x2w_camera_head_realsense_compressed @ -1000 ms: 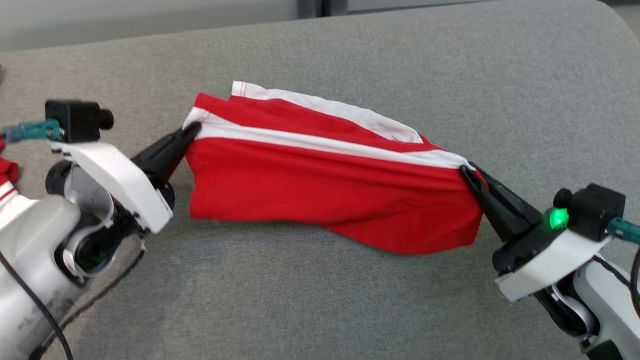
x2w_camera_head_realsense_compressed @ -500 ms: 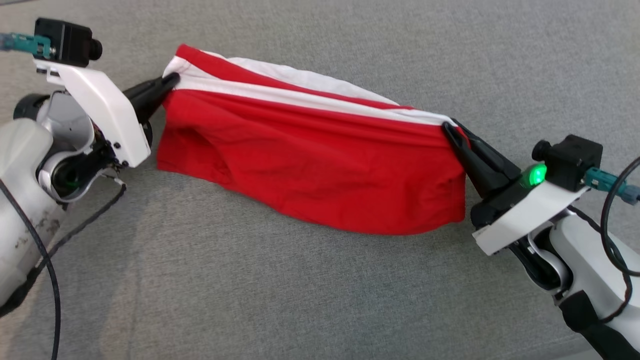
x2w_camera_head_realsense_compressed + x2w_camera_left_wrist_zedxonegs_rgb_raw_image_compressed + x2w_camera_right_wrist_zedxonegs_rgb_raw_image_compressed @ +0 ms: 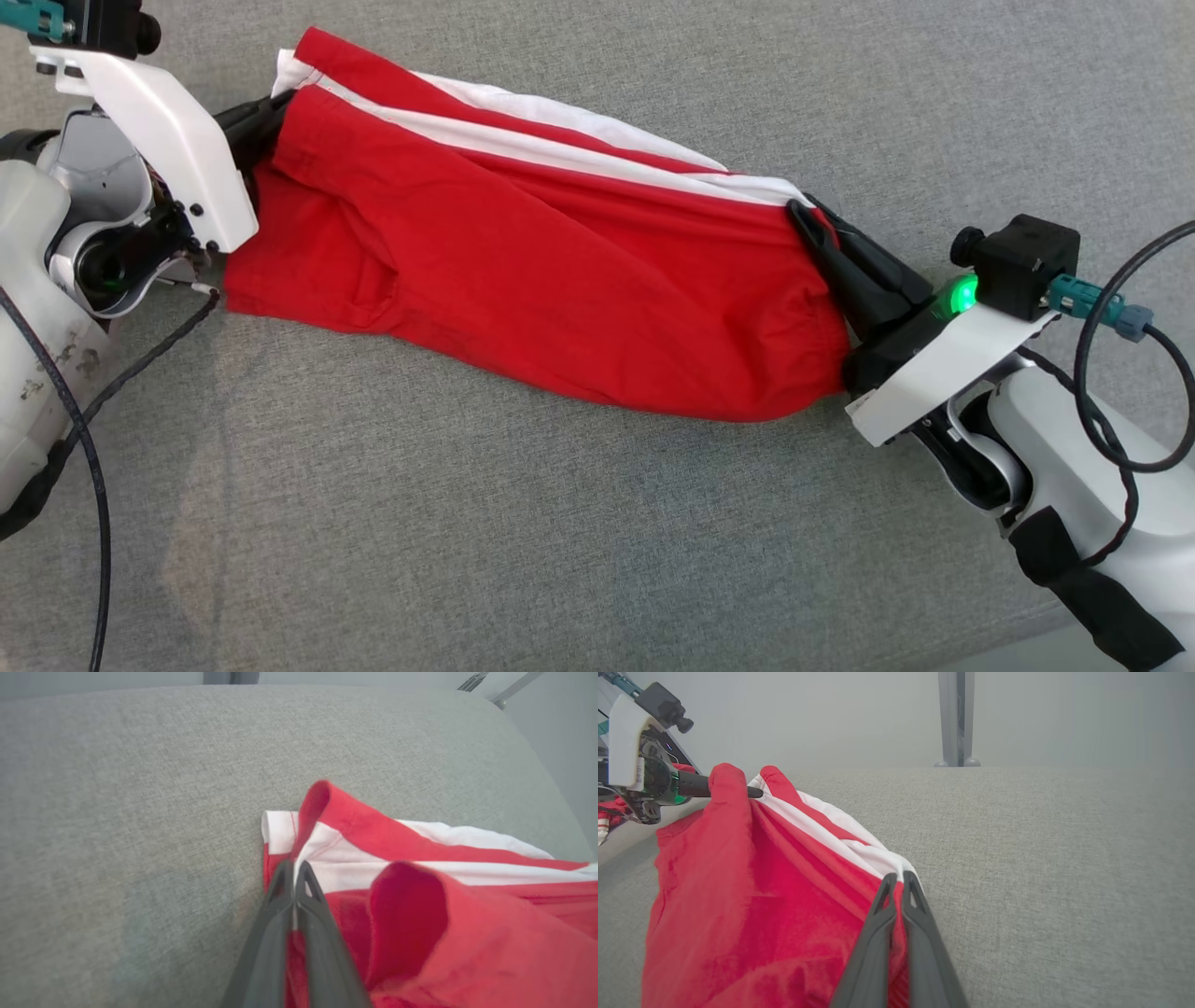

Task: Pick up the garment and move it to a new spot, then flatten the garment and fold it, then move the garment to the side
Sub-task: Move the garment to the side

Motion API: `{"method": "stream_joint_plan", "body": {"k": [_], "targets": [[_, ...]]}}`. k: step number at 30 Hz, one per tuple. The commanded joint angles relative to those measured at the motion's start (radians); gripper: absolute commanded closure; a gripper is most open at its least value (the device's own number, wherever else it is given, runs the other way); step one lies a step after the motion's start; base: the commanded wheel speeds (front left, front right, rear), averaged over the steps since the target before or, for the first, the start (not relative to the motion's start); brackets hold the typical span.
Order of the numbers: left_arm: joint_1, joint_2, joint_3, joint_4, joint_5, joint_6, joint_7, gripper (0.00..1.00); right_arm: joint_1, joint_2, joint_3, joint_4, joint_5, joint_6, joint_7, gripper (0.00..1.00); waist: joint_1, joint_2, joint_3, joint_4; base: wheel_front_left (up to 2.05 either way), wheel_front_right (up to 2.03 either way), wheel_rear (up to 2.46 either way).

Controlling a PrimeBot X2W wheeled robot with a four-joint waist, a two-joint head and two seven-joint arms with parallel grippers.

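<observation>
The garment [image 3: 523,271] is red cloth with white stripes, stretched across the grey surface between my two grippers. At its upper left corner my left gripper [image 3: 280,98] is shut on the striped edge; the left wrist view shows the gripper [image 3: 294,868] pinching the cloth [image 3: 420,905]. My right gripper [image 3: 805,213] is shut on the opposite, right end, seen close up [image 3: 896,879] in the right wrist view with the garment [image 3: 752,896] sagging away from it. My left gripper [image 3: 754,792] also appears there at the far end.
The grey fabric surface [image 3: 597,523] spreads wide on all sides of the garment. A grey post [image 3: 956,718] stands behind the far edge. Other red and white cloth [image 3: 609,812] lies beyond the left arm. Black cables [image 3: 1111,373] hang by both wrists.
The head camera has tilted down, so the whole picture shifted. Both grippers kept their grip on the garment, which now hangs lower and lies more on the surface, with its left corner folded over.
</observation>
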Motion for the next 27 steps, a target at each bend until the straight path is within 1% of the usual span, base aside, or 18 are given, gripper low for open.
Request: {"method": "stream_joint_plan", "body": {"k": [1, 2, 3, 4, 5, 8, 17, 27], "targets": [[-0.014, 0.01, -0.003, 0.01, -0.008, 0.002, -0.003, 0.71, -0.014, -0.01, -0.002, 0.014, 0.01, -0.003, -0.003, 0.82, 0.0, 0.0, -0.001, 0.002, 0.0, 0.0, 0.0], [-0.015, 0.009, -0.006, 0.009, -0.01, 0.002, -0.002, 0.56, -0.018, -0.009, 0.001, 0.019, 0.011, -0.003, -0.003, 0.71, 0.0, 0.0, -0.002, 0.003, 0.0, 0.0, 0.0], [-0.015, 0.008, -0.008, 0.007, -0.013, 0.002, -0.001, 0.27, -0.022, -0.009, 0.004, 0.023, 0.013, -0.003, -0.003, 0.59, 0.0, 0.0, -0.004, 0.004, 0.0, 0.0, 0.0], [-0.016, 0.007, -0.009, 0.005, -0.021, 0.002, 0.0, 0.0, -0.026, -0.009, 0.006, 0.028, 0.014, -0.003, -0.003, 0.33, 0.0, 0.0, -0.006, 0.006, 0.0, 0.0, 0.0], [-0.016, 0.005, -0.008, 0.001, -0.03, 0.002, 0.002, 0.0, -0.028, -0.009, 0.009, 0.031, 0.016, -0.003, -0.003, 0.0, 0.0, 0.0, -0.008, 0.008, 0.0, 0.0, 0.0], [-0.011, 0.002, -0.008, -0.008, -0.048, 0.001, 0.006, 0.0, -0.029, -0.006, 0.02, 0.039, 0.023, -0.002, -0.003, 0.0, 0.0, 0.0, -0.019, 0.014, 0.0, 0.0, 0.0], [-0.006, 0.017, -0.023, -0.025, -0.072, 0.001, 0.008, 0.0, -0.023, -0.014, 0.02, 0.057, 0.039, -0.002, -0.003, 0.0, 0.0, 0.0, -0.057, 0.027, 0.0, 0.0, 0.0], [0.038, 0.033, -0.054, -0.05, -0.103, 0.001, 0.038, 0.0, 0.025, -0.031, 0.008, 0.056, 0.056, -0.002, -0.003, 0.0, 0.0, 0.0, -0.147, 0.03, 0.0, 0.0, 0.0]]}}
